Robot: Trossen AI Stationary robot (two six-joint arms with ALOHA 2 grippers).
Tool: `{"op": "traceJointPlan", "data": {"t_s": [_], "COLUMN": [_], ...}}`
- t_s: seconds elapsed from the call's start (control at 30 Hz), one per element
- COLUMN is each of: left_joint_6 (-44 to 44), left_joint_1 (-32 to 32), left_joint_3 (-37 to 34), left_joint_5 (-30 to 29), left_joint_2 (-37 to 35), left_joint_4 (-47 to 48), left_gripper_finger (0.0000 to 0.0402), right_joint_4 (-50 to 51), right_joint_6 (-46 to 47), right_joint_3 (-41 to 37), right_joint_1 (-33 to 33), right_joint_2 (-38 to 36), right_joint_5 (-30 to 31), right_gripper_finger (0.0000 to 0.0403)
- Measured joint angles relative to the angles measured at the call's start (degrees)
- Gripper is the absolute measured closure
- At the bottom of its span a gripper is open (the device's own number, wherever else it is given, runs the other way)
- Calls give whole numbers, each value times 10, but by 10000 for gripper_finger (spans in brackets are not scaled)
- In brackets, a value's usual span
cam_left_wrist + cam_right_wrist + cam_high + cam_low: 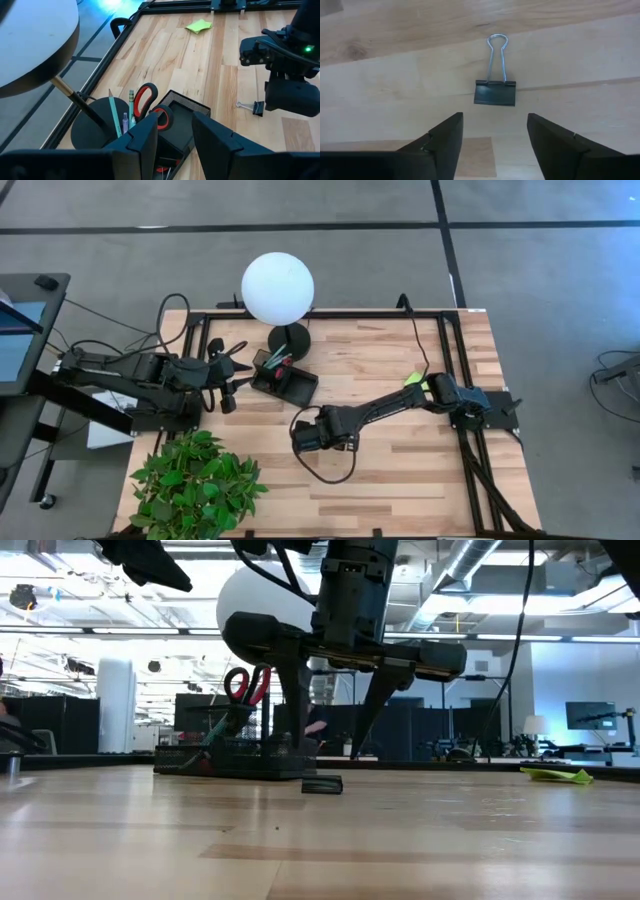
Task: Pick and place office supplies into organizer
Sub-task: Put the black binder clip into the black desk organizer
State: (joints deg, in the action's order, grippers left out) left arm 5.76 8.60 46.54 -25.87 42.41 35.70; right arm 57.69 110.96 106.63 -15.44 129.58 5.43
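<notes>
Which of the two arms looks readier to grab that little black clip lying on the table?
The right. Its gripper hangs open directly over the binder clip; the left gripper waits, open, over the organizer.

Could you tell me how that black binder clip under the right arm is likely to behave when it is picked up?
The binder clip looks small, so probably light. It lies flat, so rolling seems unlikely. Its thin wire handles may swing or slip between the right gripper jaws, which stand open.

One camera looks straight down on the whole pale wooden surface (400,480); another sits level with it; the left wrist camera looks at the organizer, the right one closely at the small black binder clip (494,92).
</notes>
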Motion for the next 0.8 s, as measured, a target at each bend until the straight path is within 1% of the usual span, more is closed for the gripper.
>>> {"op": "traceJointPlan", "data": {"t_s": [0.13, 0.27, 0.4, 0.5, 0.57, 0.6, 0.8], "left_joint_6": [0, 0, 0, 0, 0, 0, 0], "left_joint_1": [0, 0, 0, 0, 0, 0, 0], "left_joint_3": [0, 0, 0, 0, 0, 0, 0], "left_joint_5": [0, 0, 0, 0, 0, 0, 0], "left_joint_2": [0, 0, 0, 0, 0, 0, 0], "left_joint_4": [0, 0, 0, 0, 0, 0, 14], "left_gripper_finger": [284, 284, 284, 284, 284, 284, 284], "right_joint_4": [1, 1, 1, -16, -4, -23, -15], "right_joint_6": [0, 0, 1, 8, 17, 16, 15], "right_joint_3": [0, 0, 0, 1, -3, 0, 1], "right_joint_1": [0, 0, 0, 1, 1, 2, 5], "right_joint_2": [0, 0, 1, 24, 33, 37, 38], "right_joint_5": [0, 5, 9, 8, 4, 0, -2], "right_gripper_finger": [170, 160, 159, 159, 158, 158, 158]}}
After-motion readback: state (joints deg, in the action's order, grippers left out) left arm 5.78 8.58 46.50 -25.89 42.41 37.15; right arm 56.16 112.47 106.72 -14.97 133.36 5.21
